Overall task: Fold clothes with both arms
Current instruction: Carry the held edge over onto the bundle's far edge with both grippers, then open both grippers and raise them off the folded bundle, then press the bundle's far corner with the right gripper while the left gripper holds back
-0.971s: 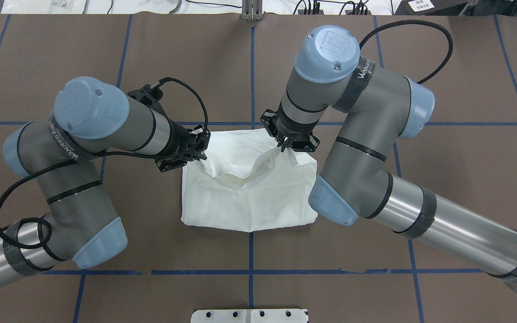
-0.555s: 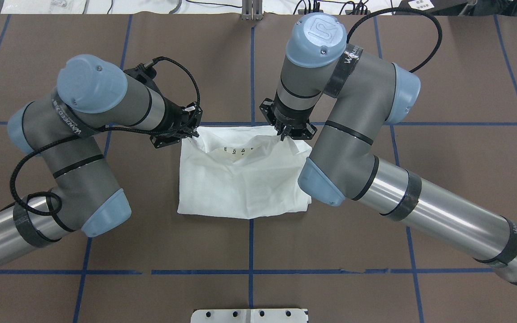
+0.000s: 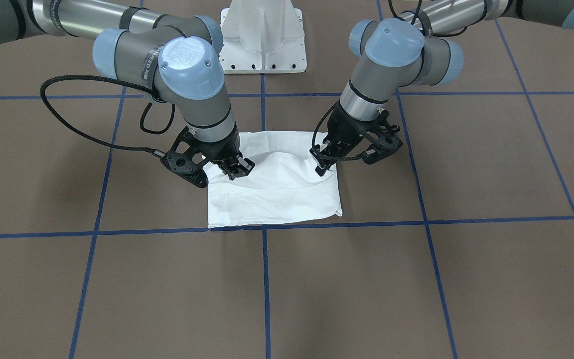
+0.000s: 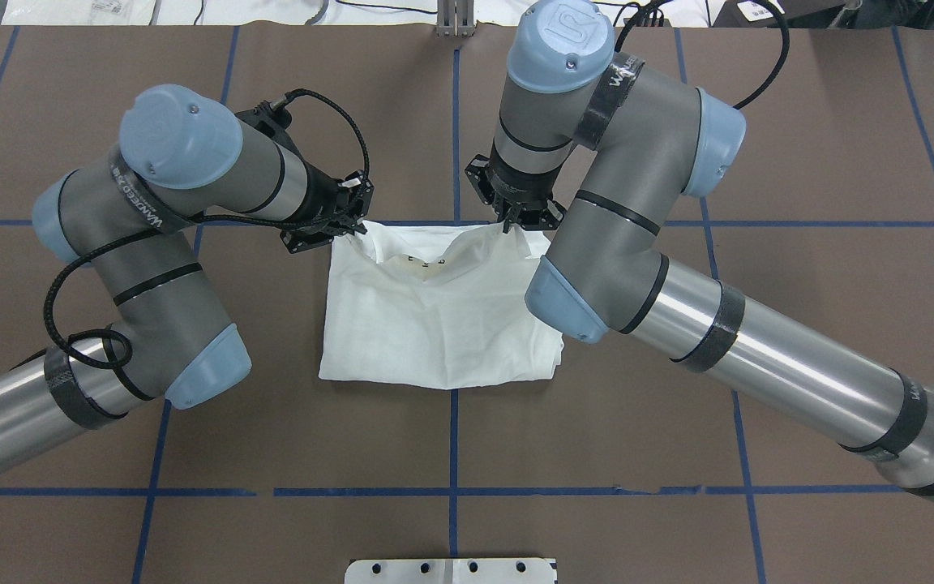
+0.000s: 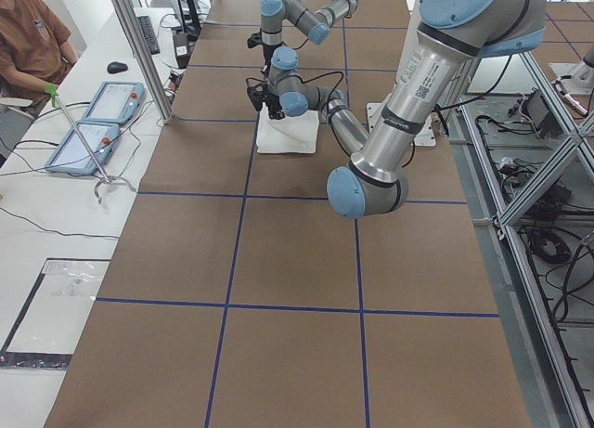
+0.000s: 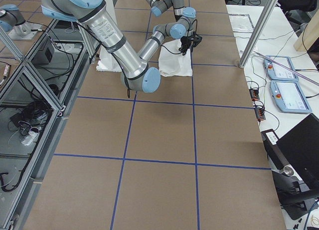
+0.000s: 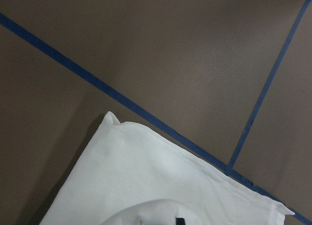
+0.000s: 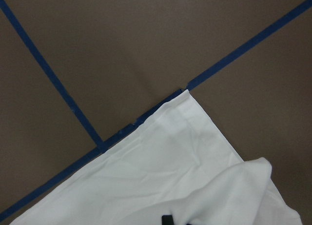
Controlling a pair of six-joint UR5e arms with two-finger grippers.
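Observation:
The white shirt (image 4: 434,324) lies folded in a near-square on the brown table, its far edge along a blue tape line. My left gripper (image 4: 351,228) is shut on the left corner of a lifted cloth layer, and my right gripper (image 4: 507,227) is shut on the right corner. The layer sags between them over the shirt's far edge, and a little black print (image 4: 426,264) shows under it. In the front view the left gripper (image 3: 320,167) and right gripper (image 3: 234,172) hang low over the shirt (image 3: 277,202). Both wrist views show the flat shirt (image 7: 161,186) (image 8: 161,176) below.
A white metal pedestal (image 3: 262,40) stands at the robot's side of the table. Blue tape lines (image 4: 454,446) grid the brown table top. Beyond the table's far side, a seated person (image 5: 28,47) and control tablets (image 5: 93,122) are at a white bench.
Both grippers have carried the lifted cloth edge away from the robot, to the shirt's far edge. The raised fold has sunk lower and flatter, and the whole shirt slid slightly the same way.

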